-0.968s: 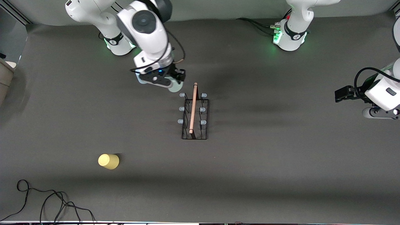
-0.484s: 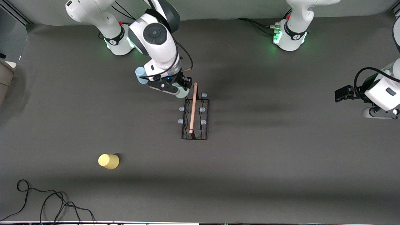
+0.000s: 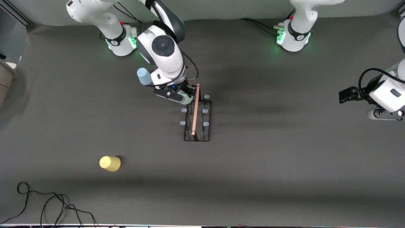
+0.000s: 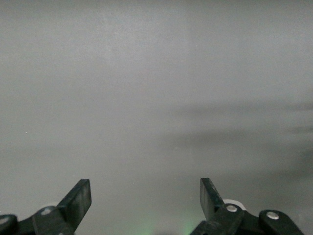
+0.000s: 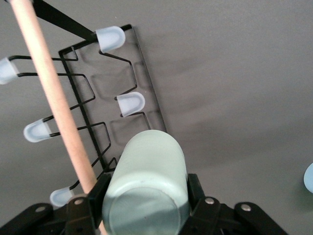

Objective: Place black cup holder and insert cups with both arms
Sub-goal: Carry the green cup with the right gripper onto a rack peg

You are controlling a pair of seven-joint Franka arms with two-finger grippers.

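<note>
The yellow cup [image 3: 109, 163] is standing alone on the surface [image 3: 284, 164], near the front camera toward the right arm's end and well apart from the rack [image 3: 197, 120]. The blue cup [image 3: 144, 76] is standing near the right arm's base, partly hidden by that arm. The right claw [image 3: 181, 96] is gripping the mint cup [image 5: 146, 188] by its sides and holding it over the rack's end nearest the bases, just beside the wooden rod [image 3: 195, 109], with the cup seeming to cover one prong; the prongs [image 5: 129, 103] that show are all bare. So the rack is already placed, and the first cup insertion is in hand. Next, the cup's mouth probably needs lining up over a prong and lowering without knocking the rod. The left claw [image 4: 145, 198] is waiting, wide and empty, at the left arm's end.
</note>
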